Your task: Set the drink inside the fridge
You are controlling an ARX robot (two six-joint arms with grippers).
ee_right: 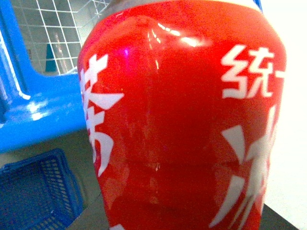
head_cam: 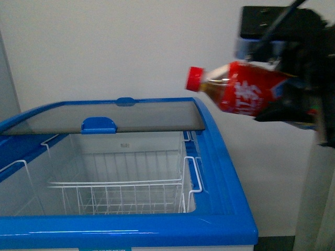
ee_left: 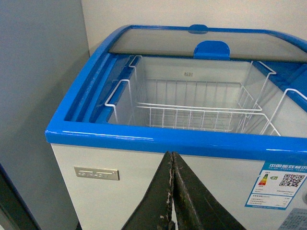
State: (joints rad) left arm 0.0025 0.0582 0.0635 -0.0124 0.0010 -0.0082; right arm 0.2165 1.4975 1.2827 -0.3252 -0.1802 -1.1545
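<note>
The drink point(head_cam: 238, 89), a red-capped bottle with a red label, hangs in the air almost on its side, cap toward the fridge. My right gripper point(head_cam: 285, 86) is shut on its base end, above and beyond the fridge's right rim. In the right wrist view the drink's label point(ee_right: 182, 120) fills the picture and hides the fingers. The fridge point(head_cam: 222, 167) is a white chest with a blue rim, its front half uncovered over a white wire basket point(head_cam: 120, 193). My left gripper point(ee_left: 172, 157) is shut on nothing, low in front of the fridge's white front wall point(ee_left: 144, 177).
The glass lid point(head_cam: 120, 116) with a blue handle point(head_cam: 98, 125) covers the fridge's back half. A grey cabinet point(ee_left: 38, 96) stands close on the fridge's left. A blue shopping basket point(ee_right: 38, 191) sits on the floor below the right arm. A white wall lies behind.
</note>
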